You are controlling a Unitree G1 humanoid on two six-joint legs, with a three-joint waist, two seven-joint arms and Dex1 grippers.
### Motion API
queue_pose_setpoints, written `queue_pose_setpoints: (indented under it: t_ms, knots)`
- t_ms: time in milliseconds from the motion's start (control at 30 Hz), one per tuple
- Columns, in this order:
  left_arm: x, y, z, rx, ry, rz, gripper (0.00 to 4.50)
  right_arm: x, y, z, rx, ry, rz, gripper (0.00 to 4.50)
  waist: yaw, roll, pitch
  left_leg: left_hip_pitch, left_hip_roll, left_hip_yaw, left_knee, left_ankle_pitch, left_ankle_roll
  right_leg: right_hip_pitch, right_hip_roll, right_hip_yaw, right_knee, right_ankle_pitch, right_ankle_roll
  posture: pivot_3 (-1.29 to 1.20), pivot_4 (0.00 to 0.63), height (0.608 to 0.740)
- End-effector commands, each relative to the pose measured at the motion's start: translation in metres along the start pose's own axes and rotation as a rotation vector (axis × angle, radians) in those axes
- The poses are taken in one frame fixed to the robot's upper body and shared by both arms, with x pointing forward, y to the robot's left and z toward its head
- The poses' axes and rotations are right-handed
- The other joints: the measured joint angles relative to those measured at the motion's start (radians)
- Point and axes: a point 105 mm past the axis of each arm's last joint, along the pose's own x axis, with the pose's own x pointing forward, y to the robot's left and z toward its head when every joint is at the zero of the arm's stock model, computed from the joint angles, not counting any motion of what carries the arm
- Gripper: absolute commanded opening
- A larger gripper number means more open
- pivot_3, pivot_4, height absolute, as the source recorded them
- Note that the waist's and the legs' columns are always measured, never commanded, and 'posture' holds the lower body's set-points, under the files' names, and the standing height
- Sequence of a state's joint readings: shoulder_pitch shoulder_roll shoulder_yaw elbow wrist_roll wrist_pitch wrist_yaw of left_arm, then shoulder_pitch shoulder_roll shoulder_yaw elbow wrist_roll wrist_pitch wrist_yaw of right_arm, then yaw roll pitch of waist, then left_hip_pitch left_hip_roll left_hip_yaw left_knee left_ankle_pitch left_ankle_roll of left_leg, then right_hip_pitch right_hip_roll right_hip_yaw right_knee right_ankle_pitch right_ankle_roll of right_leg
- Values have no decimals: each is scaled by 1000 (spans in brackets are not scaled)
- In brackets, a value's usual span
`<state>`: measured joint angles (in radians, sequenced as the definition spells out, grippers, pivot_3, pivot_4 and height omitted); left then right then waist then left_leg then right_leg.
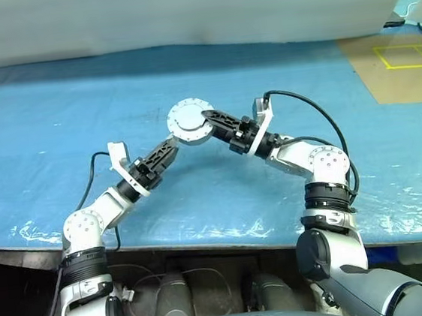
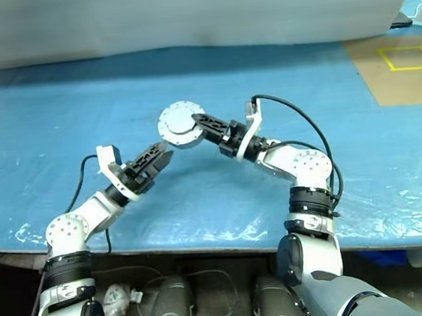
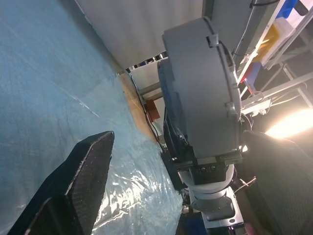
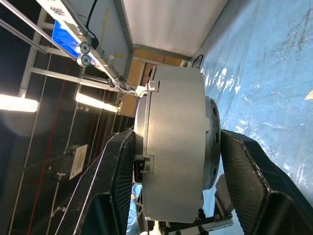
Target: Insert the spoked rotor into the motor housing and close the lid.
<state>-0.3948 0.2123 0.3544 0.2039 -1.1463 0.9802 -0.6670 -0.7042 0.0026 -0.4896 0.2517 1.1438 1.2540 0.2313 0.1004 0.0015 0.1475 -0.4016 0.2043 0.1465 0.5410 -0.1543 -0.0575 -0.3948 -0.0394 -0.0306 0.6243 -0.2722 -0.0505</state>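
We see a workshop or robotics lab. The bench is covered with a blue plastic sheet [image 1: 56, 121], with a cardboard panel marked in yellow tape [image 1: 401, 62] at one corner and a white foam wall [image 1: 181, 14] behind. Metal shelving with blue bins [image 4: 63, 32] and bare strip lights [image 4: 17, 104] stand in the dark room.

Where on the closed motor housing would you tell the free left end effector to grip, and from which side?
Grip the motor housing across its two flat faces on the edge facing the left end effector, opposite the right end effector. The right one already clamps both flat faces, as the right wrist view shows, so the rim's near edge is the bare part.
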Motion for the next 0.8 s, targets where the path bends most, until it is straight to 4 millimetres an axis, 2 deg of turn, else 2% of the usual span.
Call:
queue_pose_setpoints:
  t_ms: [33, 200, 400, 533, 800]
  knots:
    - [11, -4, 9, 22, -39, -36, 4437, 2, 29, 5, -53, -13, 115, 2299, 0, 0, 0, 0, 0, 0, 0, 0, 0, 0, -1, 0, 0, 0, 0, 0, 150, 740]
    - [24, -13, 13, 7, -45, -100, 4437, 1, 28, 3, -61, -4, 105, 2299, 1, 0, 0, 0, -1, 0, 2, 0, 0, 1, -1, 1, 0, 2, 2, 0, 150, 740]
    - [33, -7, 10, 9, -41, -92, 4437, 3, 25, 1, -61, -8, 93, 2299, -3, 0, 0, 0, -1, 0, 2, 0, 0, 1, -1, 1, 0, 2, 2, 0, 150, 740]
    - [37, -16, 12, -29, -41, -144, 4437, 3, 25, -1, -63, -8, 89, 2299, -1, 0, 0, -1, -1, 0, 2, 0, 0, 0, -1, 1, 0, 2, 1, 0, 150, 740]
    - [43, -6, 12, -28, -70, -103, 4437, 4, 22, 0, -59, -16, 80, 2299, 0, 0, 0, -1, -1, 0, 3, 0, 0, 1, -1, 1, 0, 3, 2, 0, 150, 740]
